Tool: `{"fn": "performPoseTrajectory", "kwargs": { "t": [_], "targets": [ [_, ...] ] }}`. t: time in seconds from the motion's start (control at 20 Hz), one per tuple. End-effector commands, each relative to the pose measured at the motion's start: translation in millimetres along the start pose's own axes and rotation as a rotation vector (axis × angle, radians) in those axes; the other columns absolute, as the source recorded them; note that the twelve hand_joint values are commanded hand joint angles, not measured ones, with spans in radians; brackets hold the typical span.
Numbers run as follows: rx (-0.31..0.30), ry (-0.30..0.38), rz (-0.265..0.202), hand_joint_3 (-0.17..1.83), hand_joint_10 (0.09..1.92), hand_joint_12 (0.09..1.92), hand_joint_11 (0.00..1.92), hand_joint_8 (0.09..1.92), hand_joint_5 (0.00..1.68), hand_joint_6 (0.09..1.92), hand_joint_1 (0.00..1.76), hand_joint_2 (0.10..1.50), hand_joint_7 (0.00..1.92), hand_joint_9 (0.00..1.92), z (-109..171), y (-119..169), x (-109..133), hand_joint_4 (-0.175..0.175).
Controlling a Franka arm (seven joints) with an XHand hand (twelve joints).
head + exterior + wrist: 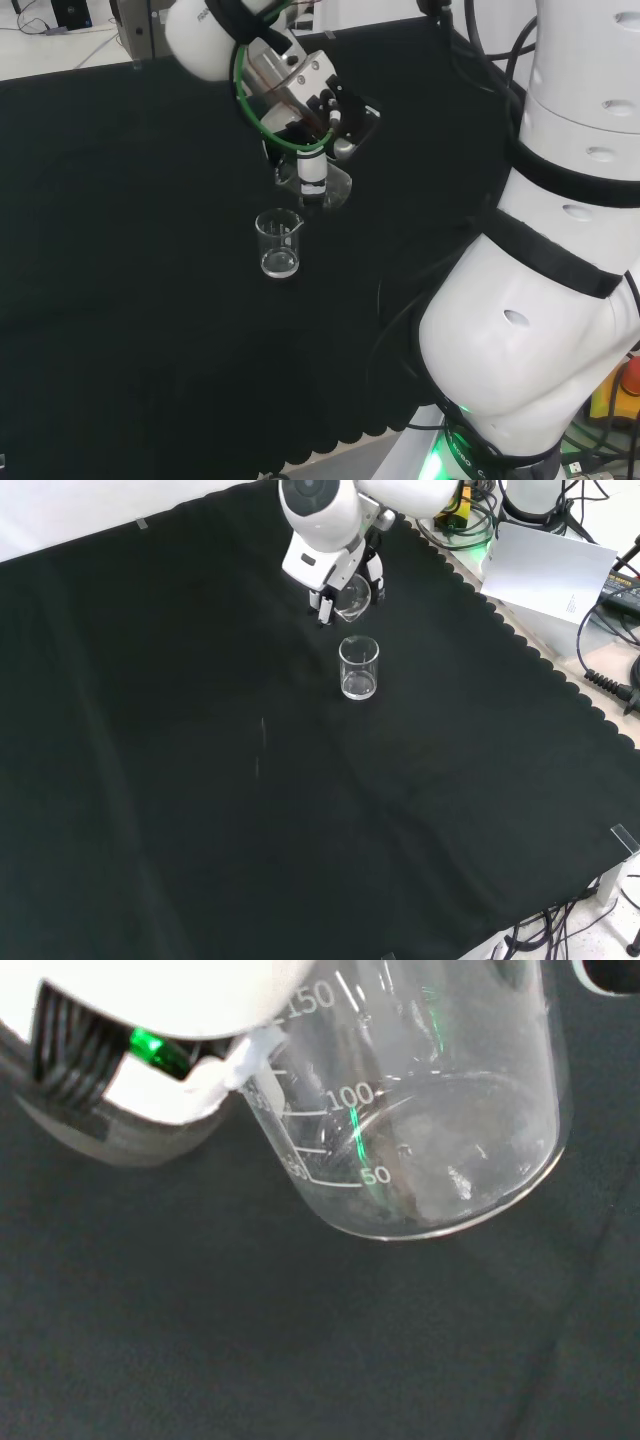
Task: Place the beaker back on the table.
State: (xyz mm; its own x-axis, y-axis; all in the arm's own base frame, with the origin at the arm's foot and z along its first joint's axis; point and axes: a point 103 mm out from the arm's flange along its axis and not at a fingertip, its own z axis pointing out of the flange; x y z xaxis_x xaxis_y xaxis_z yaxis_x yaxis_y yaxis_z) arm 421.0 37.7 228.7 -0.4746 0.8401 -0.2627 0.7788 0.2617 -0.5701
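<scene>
The hand [325,575] grips a tilted beaker [420,1110], well above the cloth [200,780] and a second beaker [358,668]; it should level it, lower gently, then release.

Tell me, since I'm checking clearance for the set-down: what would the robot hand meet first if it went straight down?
Probably the standing beaker. The robot hand holds a tilted beaker; a second beaker stands roughly below, though depth is unclear.
</scene>
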Motion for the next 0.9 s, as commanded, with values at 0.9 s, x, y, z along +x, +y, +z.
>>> {"fn": "performPoseTrajectory", "kwargs": {
  "t": [0.9],
  "targets": [
    [-0.341, 0.267, -0.032, 0.74, 0.18, 0.61, 1.67, 0.62, 1.14, 0.95, 1.09, 0.68, 1.63, 1.86, 46, 63, -56, 0.175]
  ]
}}
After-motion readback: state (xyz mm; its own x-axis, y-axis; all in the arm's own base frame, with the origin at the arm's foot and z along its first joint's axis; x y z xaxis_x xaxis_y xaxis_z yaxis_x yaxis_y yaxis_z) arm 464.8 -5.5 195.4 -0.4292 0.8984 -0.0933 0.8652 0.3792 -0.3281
